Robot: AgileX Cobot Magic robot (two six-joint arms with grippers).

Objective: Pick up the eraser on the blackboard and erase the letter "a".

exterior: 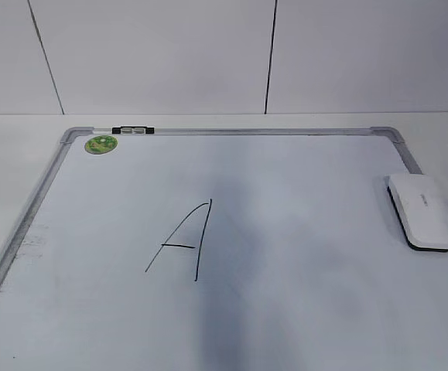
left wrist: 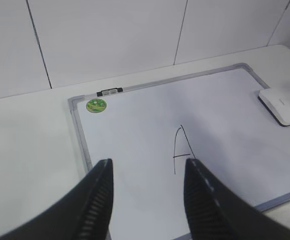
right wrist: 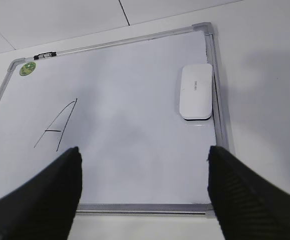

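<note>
The eraser (exterior: 423, 210) is a white oblong block with a black underside. It lies flat at the right edge of the blackboard (exterior: 301, 232), a white board in a silver-grey frame. It also shows in the left wrist view (left wrist: 281, 106) and the right wrist view (right wrist: 196, 91). One large capital "A" (exterior: 185, 239) is drawn left of the middle. No small "a" shows in any view. My left gripper (left wrist: 148, 162) is open and empty above the board's near left part. My right gripper (right wrist: 143, 150) is open and empty above the board's near edge. Neither gripper shows in the exterior view.
A round green magnet (exterior: 100, 144) sits in the board's far left corner. A small black clip (exterior: 132, 130) is on the far frame rail. The board lies on a white table (exterior: 7, 154) with a white panelled wall behind.
</note>
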